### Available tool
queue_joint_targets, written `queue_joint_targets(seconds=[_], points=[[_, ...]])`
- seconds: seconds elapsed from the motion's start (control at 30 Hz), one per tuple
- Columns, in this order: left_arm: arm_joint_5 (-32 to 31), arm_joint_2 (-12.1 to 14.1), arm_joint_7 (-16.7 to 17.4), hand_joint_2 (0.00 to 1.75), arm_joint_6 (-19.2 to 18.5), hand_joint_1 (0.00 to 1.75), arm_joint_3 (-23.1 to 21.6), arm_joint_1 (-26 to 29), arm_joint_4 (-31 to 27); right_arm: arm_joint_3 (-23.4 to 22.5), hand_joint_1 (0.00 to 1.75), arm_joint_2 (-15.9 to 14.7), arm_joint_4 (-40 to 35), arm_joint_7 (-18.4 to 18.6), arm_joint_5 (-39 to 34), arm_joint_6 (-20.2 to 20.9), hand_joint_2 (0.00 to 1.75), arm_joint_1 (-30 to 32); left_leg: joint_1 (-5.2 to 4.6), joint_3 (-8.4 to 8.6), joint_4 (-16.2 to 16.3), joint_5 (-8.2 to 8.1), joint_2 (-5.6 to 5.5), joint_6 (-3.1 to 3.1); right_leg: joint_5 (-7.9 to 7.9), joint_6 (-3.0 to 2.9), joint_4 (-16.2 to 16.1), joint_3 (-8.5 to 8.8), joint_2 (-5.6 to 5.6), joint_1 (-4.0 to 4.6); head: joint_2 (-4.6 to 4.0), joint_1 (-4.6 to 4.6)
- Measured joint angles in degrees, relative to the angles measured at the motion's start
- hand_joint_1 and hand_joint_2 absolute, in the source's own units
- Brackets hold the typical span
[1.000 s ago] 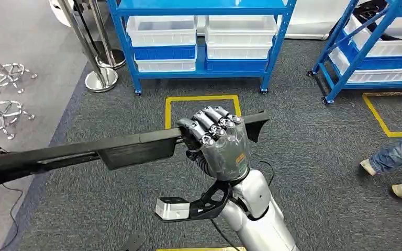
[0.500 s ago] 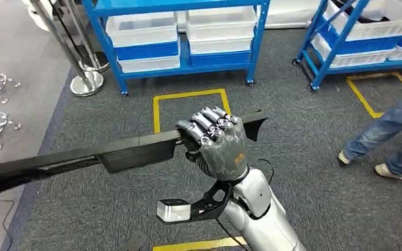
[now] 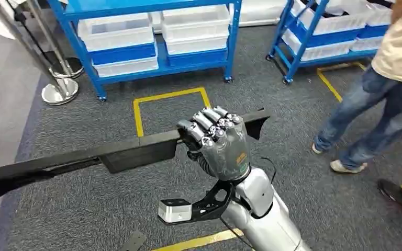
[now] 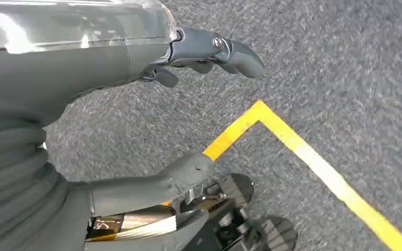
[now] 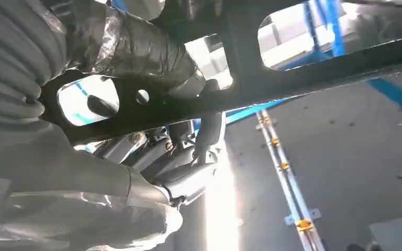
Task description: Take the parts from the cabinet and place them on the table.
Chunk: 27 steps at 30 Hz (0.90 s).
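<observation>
**A:** Our right hand [image 3: 219, 140] is wrapped tight around the long black part [image 3: 120, 151]. See how the fingers [image 3: 209, 128] curl over its top edge?

**B:** Yes. And from the camera at that wrist we see the part [image 5: 272, 78] right up close. It is a dark frame with holes in it, and our hand [image 5: 157, 157] is closed around it.

**A:** Where is the part, then?

**B:** Up in the air in front of us, lying across. It sticks out far to our left side and only a little to our right. It touches nothing but our hand.

**A:** What about our left hand [image 4: 188, 104]?

**B:** It hangs down over the grey carpet [image 4: 335, 63] by a yellow line [image 4: 314, 162]. It holds nothing, and the thumb and fingers are apart.

**A:** So how much have we done?

**B:** We think the taking is done, because the part is out and in our hand. The blue racks [image 3: 152, 31] with white bins [image 3: 118, 31] stand well apart from us, past the yellow square [image 3: 170, 110] on the floor.

**A:** And what is left?

**B:** Putting it down. We see no surface here, so we must find it. A person [image 3: 382, 89] walks near on our right, and the part is long, so we should take care.
</observation>
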Motion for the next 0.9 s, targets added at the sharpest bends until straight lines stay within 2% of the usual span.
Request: queue_joint_targets(seconds=[0.03,0.07,0.1,0.17,0.2,0.23,0.27,0.3,0.37,0.4,0.43,0.47,0.5,0.53,0.57,0.6,0.63,0.67,0.7,0.73,0.77,0.87,0.9], points=[[0.0,0.0,0.0,1.75,0.0,0.00,0.0,0.2,0.0,0.0,1.75,-0.2,0.0,0.2,0.0,0.0,1.75,0.0,-0.13,-0.13,0.0,-0.02,0.87,0.04,-1.55,0.09,4.2,-1.93,-0.26,-0.07,0.00,0.00],[0.0,0.0,0.0,1.75,0.0,0.00,0.0,0.2,0.0,0.0,1.75,-0.4,0.0,0.2,0.0,0.0,1.75,0.1,-0.19,-0.23,0.1,-0.03,1.65,0.05,-1.57,0.16,5.9,-2.62,-0.40,-0.12,0.00,-0.02],[0.0,0.0,0.0,1.75,0.0,0.00,0.0,0.2,0.0,0.0,1.75,-0.5,0.0,0.2,0.0,0.0,1.75,0.1,-0.23,-0.26,0.1,-0.06,2.26,0.06,-0.57,0.17,5.0,-1.98,-0.58,-0.13,0.00,0.00],[0.0,0.0,-0.2,1.75,0.0,0.00,0.0,0.1,0.0,0.0,1.75,-0.8,-0.1,0.2,0.0,0.0,1.75,0.1,-0.24,-0.22,0.4,-0.26,3.54,-0.06,3.35,-0.06,-2.6,2.52,-1.42,-0.11,0.00,0.00],[-0.1,0.0,-0.2,1.75,0.0,0.00,0.0,0.1,0.0,0.0,1.75,-0.8,-0.2,0.2,-0.1,0.0,1.75,0.1,-0.25,-0.19,0.6,-0.46,3.97,-0.23,5.06,-0.29,-7.0,5.12,-2.71,-0.02,0.00,-0.02],[-0.3,0.0,-0.2,1.75,0.0,0.00,0.0,0.1,0.0,0.0,1.75,-0.8,-0.3,0.1,-0.2,0.0,1.75,0.1,-0.48,-0.31,0.9,-0.73,4.47,-0.59,4.40,-0.48,-10.1,6.60,-5.90,0.58,0.00,-0.02],[-0.5,0.0,-0.2,1.75,0.0,0.00,0.0,0.1,0.0,0.0,1.75,-0.8,-0.5,0.0,-0.2,0.0,1.75,0.1,-0.83,-0.52,1.4,-1.05,4.88,-0.90,4.65,-0.92,-10.5,6.53,-5.53,0.90,0.00,-0.07],[-0.5,0.0,-0.2,1.75,0.0,0.00,0.0,0.1,0.0,0.0,1.75,-0.8,-0.6,0.0,-0.3,0.0,1.75,0.1,-0.79,-0.41,1.3,-1.01,5.28,-1.09,4.64,-1.03,-10.4,6.34,-4.84,0.78,0.00,-0.02],[-0.6,0.0,-0.2,1.75,0.0,0.00,0.0,0.0,0.0,0.0,1.75,-0.9,-0.7,-0.2,-0.4,0.0,1.75,0.1,-0.79,-0.11,1.2,-1.18,6.82,-1.59,4.78,-1.63,-10.6,6.21,-3.47,0.97,0.00,0.02],[-0.6,0.0,-0.2,1.75,0.0,0.00,0.0,-0.1,0.0,0.0,1.75,-0.9,-0.9,-0.3,-0.4,0.0,1.75,0.1,-0.68,-0.35,1.4,-1.65,6.54,-2.03,5.10,-2.11,-10.9,6.46,-2.86,0.54,0.00,-0.04],[-0.6,0.0,-0.2,1.75,0.0,0.00,0.0,-0.2,0.0,0.0,1.75,-1.0,-0.9,-0.4,-0.4,0.0,1.75,0.0,-0.39,-0.56,2.8,-2.86,4.05,-2.45,5.17,-2.23,-10.9,6.42,-2.35,0.42,0.00,-0.02],[-0.6,0.0,-0.1,1.75,0.0,0.00,0.0,-0.2,0.0,0.0,1.75,-1.0,-1.0,-0.4,-0.4,0.0,1.75,0.0,-0.24,-1.92,6.3,-5.11,2.17,-2.67,5.23,-2.42,-10.9,6.38,-1.79,0.31,0.00,-0.09],[-0.6,0.0,-0.1,1.75,0.0,0.00,0.0,-0.1,0.0,0.0,1.75,-1.0,-1.0,-0.4,-0.4,0.0,1.75,0.0,-0.06,-3.99,10.8,-7.35,1.21,-2.90,5.32,-2.58,-10.9,6.35,-1.09,0.30,0.00,-0.02],[-0.6,0.0,0.0,1.75,0.0,0.00,0.0,0.1,0.0,0.0,1.75,-1.0,-1.0,-0.4,-0.5,0.0,1.75,0.0,0.00,-5.95,14.9,-8.92,0.82,-3.01,5.33,-2.61,-10.9,6.28,-0.32,0.34,0.00,-0.04],[-0.6,0.0,0.2,1.75,0.0,0.00,0.0,0.3,0.0,0.0,1.75,-1.0,-1.0,-0.5,-0.6,0.0,1.75,0.1,0.01,-7.45,17.8,-9.59,0.60,-3.05,5.36,-2.65,-10.8,6.21,0.45,0.39,0.00,-0.04],[-0.6,0.0,0.3,1.75,0.0,0.00,0.0,0.3,0.0,0.0,1.75,-1.0,-1.0,-0.5,-0.7,0.0,1.75,0.1,0.01,-7.88,18.2,-8.88,0.43,-2.95,5.38,-2.64,-10.8,6.18,1.28,0.41,0.00,-0.04],[-0.6,0.0,0.3,1.75,0.0,0.00,0.0,0.2,0.0,0.0,1.75,-1.0,-1.0,-0.5,-0.7,0.0,1.75,0.2,0.00,-7.03,16.0,-6.89,0.27,-2.74,5.39,-2.63,-10.7,6.20,2.07,0.43,0.00,-0.04],[-0.6,0.0,0.3,1.75,0.0,0.00,0.0,0.1,0.0,0.0,1.75,-1.0,-1.0,-0.5,-0.7,0.0,1.75,0.2,-0.02,-5.07,11.7,-4.10,-0.09,-2.43,5.40,-2.60,-10.6,6.26,2.86,0.44,0.00,-0.04],[-0.6,0.0,0.3,1.75,0.0,0.00,0.0,0.0,0.0,0.0,1.75,-1.1,-1.1,-0.5,-0.8,0.0,1.75,0.2,-0.03,-2.90,7.0,-1.58,-0.98,-2.11,5.42,-2.58,-10.6,6.32,3.50,0.43,0.00,-0.04],[-0.6,0.0,0.3,1.75,-0.1,0.00,0.0,-0.1,0.0,0.0,1.75,-1.0,-1.3,-0.5,-0.9,0.0,1.75,0.2,-0.03,-1.02,2.4,-0.64,-3.67,-1.66,5.50,-2.44,-10.6,6.26,4.15,0.30,0.00,-0.04],[-0.6,0.1,0.3,1.75,-0.1,0.00,0.0,-0.1,0.0,0.0,1.75,-1.1,-1.4,-0.5,-1.0,0.0,1.75,0.0,0.08,-0.59,1.4,-0.89,-4.93,-1.56,5.69,-2.03,-10.5,5.92,4.72,0.42,0.00,-0.02],[-0.7,0.1,0.5,1.75,-0.1,0.00,0.0,-0.2,0.0,0.0,1.75,-1.1,-1.4,-0.5,-1.2,0.0,1.75,0.1,-0.40,-0.49,1.3,-0.74,-3.57,-1.31,6.40,-0.85,-11.0,5.43,6.34,-0.30,0.00,-0.07],[-0.7,-0.1,0.5,1.75,-0.1,0.00,0.0,-0.3,0.0,0.0,1.75,-1.2,-1.5,-0.5,-1.2,0.0,1.75,0.0,0.15,-0.14,0.2,-0.04,-2.77,-0.79,6.57,-0.38,-11.3,5.35,6.66,0.05,0.00,-0.04]])
